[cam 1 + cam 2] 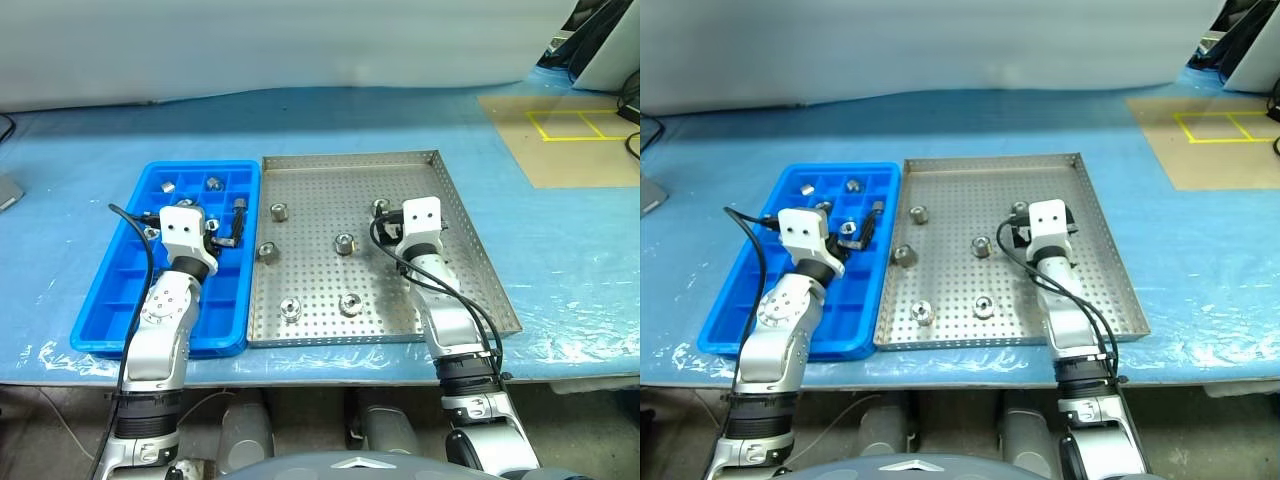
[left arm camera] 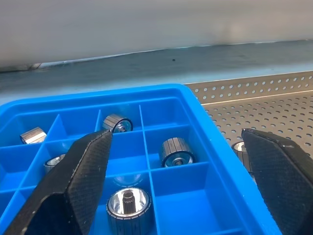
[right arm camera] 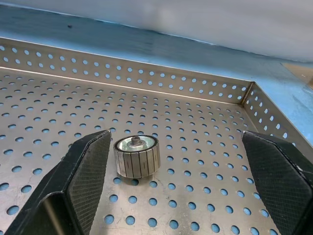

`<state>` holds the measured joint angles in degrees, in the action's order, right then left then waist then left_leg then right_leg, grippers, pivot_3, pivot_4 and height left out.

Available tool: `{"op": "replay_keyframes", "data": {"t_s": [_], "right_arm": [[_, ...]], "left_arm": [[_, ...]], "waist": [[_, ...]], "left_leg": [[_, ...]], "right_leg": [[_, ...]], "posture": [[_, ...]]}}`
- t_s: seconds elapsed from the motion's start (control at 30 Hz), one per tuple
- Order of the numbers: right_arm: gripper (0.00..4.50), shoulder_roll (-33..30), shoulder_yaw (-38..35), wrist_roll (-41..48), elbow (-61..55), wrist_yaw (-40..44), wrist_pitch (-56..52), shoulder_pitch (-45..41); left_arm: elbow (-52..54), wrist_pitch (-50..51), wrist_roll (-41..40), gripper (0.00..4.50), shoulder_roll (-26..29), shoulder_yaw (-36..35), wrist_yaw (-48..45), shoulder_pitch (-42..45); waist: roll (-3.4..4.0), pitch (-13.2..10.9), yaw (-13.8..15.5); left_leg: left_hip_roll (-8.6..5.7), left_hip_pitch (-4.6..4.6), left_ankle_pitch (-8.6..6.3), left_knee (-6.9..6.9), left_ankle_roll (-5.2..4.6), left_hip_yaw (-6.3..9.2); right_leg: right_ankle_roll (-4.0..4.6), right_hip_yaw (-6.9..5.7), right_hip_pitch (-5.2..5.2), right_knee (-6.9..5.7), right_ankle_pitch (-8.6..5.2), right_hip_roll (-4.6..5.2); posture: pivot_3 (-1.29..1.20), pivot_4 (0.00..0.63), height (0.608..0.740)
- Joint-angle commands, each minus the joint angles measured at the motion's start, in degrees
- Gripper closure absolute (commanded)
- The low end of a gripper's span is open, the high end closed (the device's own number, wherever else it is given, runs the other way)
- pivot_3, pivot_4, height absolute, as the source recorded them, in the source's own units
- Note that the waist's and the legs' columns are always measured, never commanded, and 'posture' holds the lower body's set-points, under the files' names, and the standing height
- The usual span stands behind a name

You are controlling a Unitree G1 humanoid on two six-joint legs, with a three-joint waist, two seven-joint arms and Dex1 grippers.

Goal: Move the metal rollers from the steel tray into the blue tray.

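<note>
- Head views: steel tray (image 1: 455,255) sits at centre of the blue-covered bench (image 1: 330,120), blue tray (image 1: 115,285) touching it at 9 o'clock. About six metal rollers (image 1: 344,243) lie loose on the perforated floor; a few more are already in the blue tray's far cells. Left claw (image 1: 222,232) apart over the blue tray; right claw (image 1: 385,222) apart, partly hiding one roller.
- L wrist view: fingers (image 2: 80,171) wide, nothing held; rollers rest in cells, one cut off by the tray wall.
- R wrist view: roller (image 3: 137,156) stands near the inner finger (image 3: 80,169), ribbed sides. Likely dense, stiff, slick steel; pinch across the ribbed barrel, not the rim. Underside unseen.
</note>
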<state>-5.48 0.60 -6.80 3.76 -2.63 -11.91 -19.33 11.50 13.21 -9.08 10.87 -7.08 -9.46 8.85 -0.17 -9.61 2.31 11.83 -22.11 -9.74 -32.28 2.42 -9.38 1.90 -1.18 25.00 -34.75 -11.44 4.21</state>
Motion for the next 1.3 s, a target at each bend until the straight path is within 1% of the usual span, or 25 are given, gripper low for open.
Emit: {"op": "replay_keyframes", "data": {"t_s": [0.03, 0.63, 0.93, 1.03, 1.13, 1.23, 1.3], "right_arm": [[0.00, -0.21, -0.62, -0.12, -2.80, -0.35, 0.25, -0.12], [0.00, -0.56, -0.54, -0.18, -2.61, -0.06, 0.44, -0.47], [0.00, -0.91, -0.44, -0.19, -2.95, -0.02, 0.32, -0.41], [0.00, -1.34, -0.43, 0.21, -3.57, 0.88, 0.06, -0.50], [0.00, -3.07, 0.82, 2.10, -5.63, 6.25, 1.21, -1.55], [0.00, -4.31, 1.22, 3.23, -6.48, 9.70, 1.18, -2.94], [0.00, -4.84, 0.98, 2.91, -5.96, 9.99, 1.28, -3.44]], "left_arm": [[1.02, -0.44, -0.10, 0.02, 0.02, -0.07, 0.07, 0.66], [0.75, -0.83, -0.07, 0.02, -0.03, 0.10, -0.07, 0.93], [0.79, -0.27, -1.61, 0.02, 1.83, -0.65, -3.01, 1.78], [0.60, 0.53, -3.46, 0.02, 4.28, -1.67, -5.79, 4.81], [-1.71, 0.82, -5.83, 0.02, 8.17, -2.00, -11.02, 10.57], [-7.31, -1.03, -6.47, 0.02, 11.43, -0.56, -17.01, 17.36], [-13.68, -2.86, -4.53, 0.02, 13.05, 1.75, -20.51, 23.18]], "waist": [[0.00, 0.00, 0.00], [0.00, 0.00, 0.00], [0.00, 0.00, 0.00], [0.00, 0.00, 0.02], [0.00, 0.00, 0.01], [0.00, 0.00, -0.09], [0.00, 0.00, 0.00]], "left_leg": [[0.00, 0.00, 0.00, 0.00, 0.00, 0.00], [0.00, 0.00, 0.00, 0.00, 0.00, 0.00], [0.00, 0.00, 0.00, 0.00, 0.00, 0.00], [0.00, 0.01, 0.00, -0.01, 0.00, 0.00], [0.00, 0.00, 0.00, -0.04, 0.00, 0.00], [-0.01, 0.06, 0.01, -0.08, 0.01, -0.01], [-0.01, 0.07, 0.04, -0.09, 0.05, -0.01]], "right_leg": [[0.00, 0.00, 0.00, 0.00, 0.00, 0.00], [0.00, 0.00, 0.00, 0.00, 0.00, 0.00], [0.00, 0.00, 0.00, 0.00, 0.00, 0.00], [0.00, 0.00, 0.00, -0.02, 0.00, 0.00], [0.00, 0.00, 0.00, -0.07, 0.01, 0.00], [0.01, 0.03, -0.03, -0.11, 0.02, 0.00], [0.04, 0.04, -0.04, -0.13, 0.04, 0.00]], "posture": [[-0.04, 0.150, 0.740], [-0.04, 0.150, 0.740], [-0.06, 0.150, 0.740], [-0.06, 0.150, 0.740], [-0.08, 0.150, 0.740], [-0.09, 0.150, 0.740], [-0.10, 0.150, 0.740]]}}
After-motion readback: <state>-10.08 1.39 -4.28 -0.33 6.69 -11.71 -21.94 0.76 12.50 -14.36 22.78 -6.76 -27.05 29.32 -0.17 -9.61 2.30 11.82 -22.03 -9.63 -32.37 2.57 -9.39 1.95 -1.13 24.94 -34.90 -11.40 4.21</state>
